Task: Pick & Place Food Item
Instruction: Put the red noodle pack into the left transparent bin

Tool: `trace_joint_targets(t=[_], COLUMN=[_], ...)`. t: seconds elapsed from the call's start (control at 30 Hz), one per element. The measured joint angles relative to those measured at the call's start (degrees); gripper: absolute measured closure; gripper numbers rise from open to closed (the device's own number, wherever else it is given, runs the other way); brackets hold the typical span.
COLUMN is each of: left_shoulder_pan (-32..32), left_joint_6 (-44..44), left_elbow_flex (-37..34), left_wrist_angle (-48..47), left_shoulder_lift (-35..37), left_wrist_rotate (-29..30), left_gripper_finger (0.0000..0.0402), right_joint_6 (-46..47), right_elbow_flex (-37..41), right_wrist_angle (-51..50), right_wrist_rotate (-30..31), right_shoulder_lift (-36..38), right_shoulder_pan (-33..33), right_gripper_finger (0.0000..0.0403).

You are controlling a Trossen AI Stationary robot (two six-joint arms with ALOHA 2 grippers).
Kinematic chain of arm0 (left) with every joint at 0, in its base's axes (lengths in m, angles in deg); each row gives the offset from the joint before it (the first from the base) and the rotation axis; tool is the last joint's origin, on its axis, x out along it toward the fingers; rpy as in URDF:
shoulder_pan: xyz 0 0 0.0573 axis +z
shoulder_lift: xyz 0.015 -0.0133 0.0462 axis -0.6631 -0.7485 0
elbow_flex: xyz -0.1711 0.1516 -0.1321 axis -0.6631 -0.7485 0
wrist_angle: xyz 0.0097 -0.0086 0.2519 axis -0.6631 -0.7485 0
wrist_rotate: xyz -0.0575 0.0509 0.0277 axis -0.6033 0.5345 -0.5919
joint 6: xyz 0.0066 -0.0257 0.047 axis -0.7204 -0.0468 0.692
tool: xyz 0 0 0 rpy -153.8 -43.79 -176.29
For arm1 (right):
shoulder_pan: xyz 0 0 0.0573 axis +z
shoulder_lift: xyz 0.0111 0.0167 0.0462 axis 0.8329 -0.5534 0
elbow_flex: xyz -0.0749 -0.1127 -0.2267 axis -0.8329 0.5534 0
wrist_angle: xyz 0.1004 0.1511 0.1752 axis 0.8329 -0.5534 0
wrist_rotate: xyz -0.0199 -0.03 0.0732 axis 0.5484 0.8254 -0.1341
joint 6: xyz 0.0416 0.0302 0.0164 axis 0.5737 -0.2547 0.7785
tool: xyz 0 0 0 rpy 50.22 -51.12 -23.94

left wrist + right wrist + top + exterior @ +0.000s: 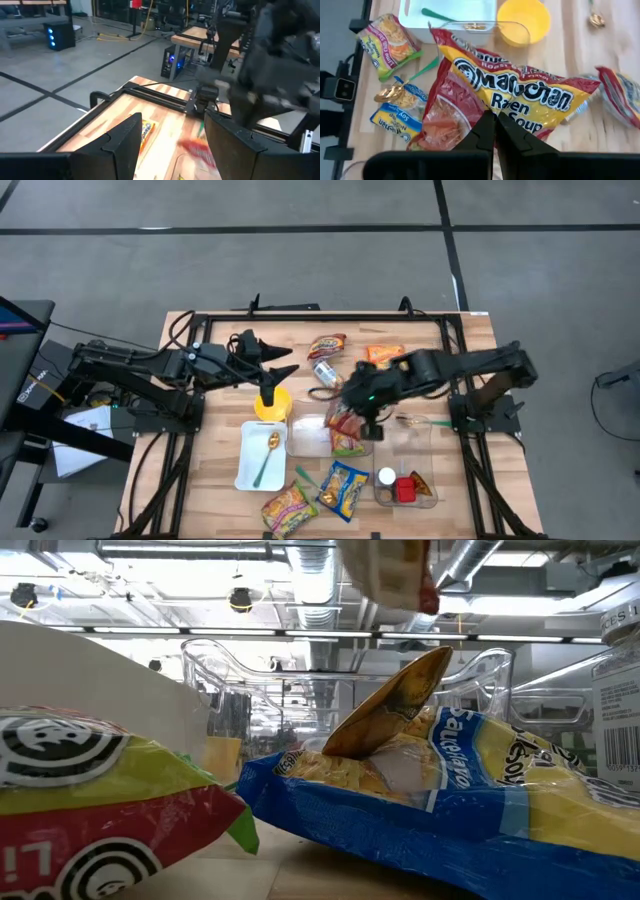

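The right gripper (495, 131) is clamped tight on the edge of a red and yellow Maruchan ramen soup packet (512, 102), hanging over the clear container (308, 436) at mid-table. Beyond it lie the white tray (451, 16) with a green spoon and the yellow cup (524, 21). The left gripper (285, 358) waits with fingers apart above that yellow cup

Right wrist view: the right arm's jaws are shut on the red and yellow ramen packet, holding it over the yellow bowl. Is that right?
Not quite. The right gripper is shut on the ramen packet, but the high view shows the packet over the clear container, not the yellow bowl, which sits apart toward the left arm. The right wrist view shows the grip.
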Motion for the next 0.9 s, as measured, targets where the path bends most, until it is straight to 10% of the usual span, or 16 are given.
trace_joint_targets(t=[0.43, 0.9], left_shoulder_pan=[0.11, -0.78], left_joint_6=[4.26, 10.68], left_elbow_flex=[0.02, 0.04], left_wrist_angle=[0.96, 1.89], left_shoulder_lift=[3.68, 15.53], left_wrist_rotate=[15.78, 15.89], left_gripper_finger=[0.0193, 0.0193], right_joint_6=[-3.71, -8.50], right_elbow_flex=[-6.93, -6.92], right_wrist_angle=[0.54, 8.06], right_wrist_rotate=[-0.01, -0.33], right_shoulder_lift=[-13.75, -19.85], right_shoulder_pan=[2.93, 1.08], right_gripper_finger=[0.0403, 0.0403])
